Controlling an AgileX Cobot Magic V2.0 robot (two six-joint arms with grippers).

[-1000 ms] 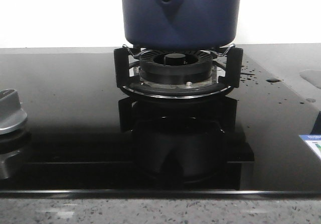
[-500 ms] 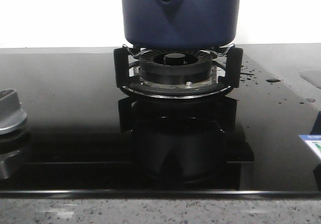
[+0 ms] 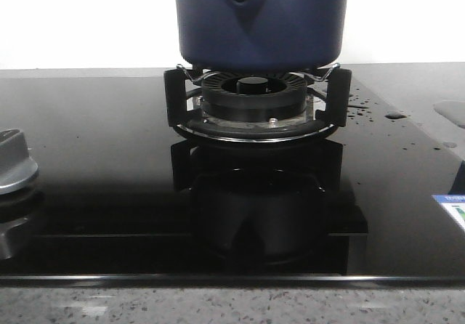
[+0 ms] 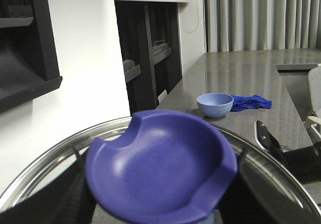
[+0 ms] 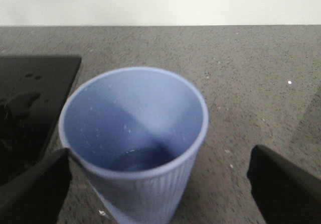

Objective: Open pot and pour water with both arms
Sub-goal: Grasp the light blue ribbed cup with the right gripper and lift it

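Found almost no shift since the earlier front frames: pot kept at the top centre, seated on the black pan support over the ribbed burner ring. Saw its dark blue wall cut off by the upper edge, lidless or not impossible to tell from there. Noted water as small glossy drops on the black glass cooktop, just right of the support. Noted a silver knob at the left edge, a sticker at the right edge, and speckled counter along the bottom.

From the left wrist view, saw the left end effector clenched on the lid by its blue knob, dark fingers on either side, steel rim arcing across the lower frame. Beyond it, spotted a small blue bowl beside a blue cloth on the grey counter.

From the right wrist view, saw the right end effector released, jaws spread around an upright pale blue cup; one finger against it, the other apart. Made out a little liquid at its bottom.
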